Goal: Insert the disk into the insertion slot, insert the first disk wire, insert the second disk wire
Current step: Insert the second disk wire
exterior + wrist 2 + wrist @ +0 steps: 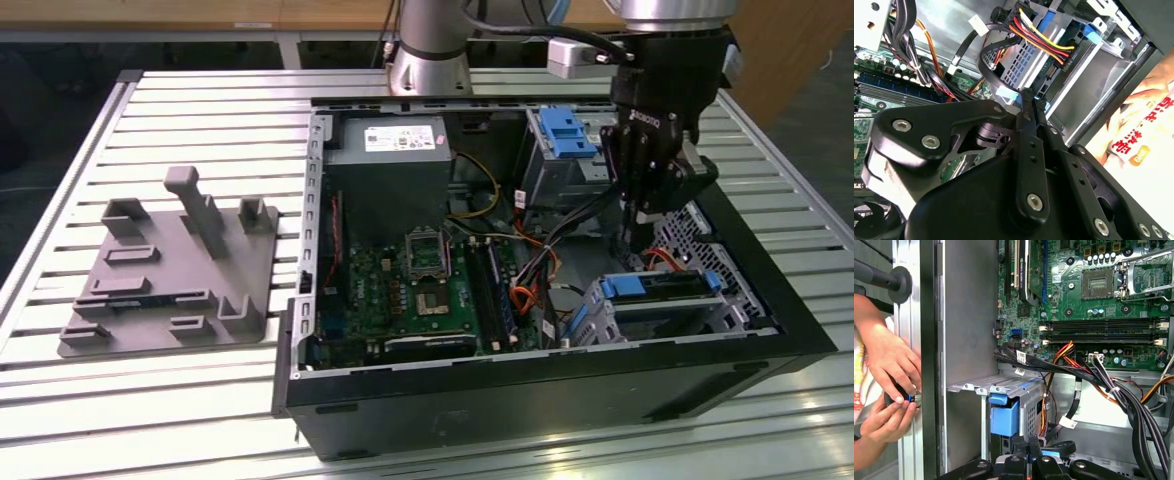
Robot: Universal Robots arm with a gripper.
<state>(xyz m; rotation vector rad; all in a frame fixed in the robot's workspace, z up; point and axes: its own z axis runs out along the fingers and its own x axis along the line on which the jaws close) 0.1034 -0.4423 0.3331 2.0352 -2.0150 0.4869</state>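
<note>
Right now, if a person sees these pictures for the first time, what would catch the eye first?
Probably the open computer case on the slatted metal table, with the black gripper reaching down into it at the exterior view's right. Just below it the disk in its bright blue carrier sits in the insertion slot. In the second wrist view, the closed fingers point toward a multicoloured power cable plugged at the disk's end.
</note>
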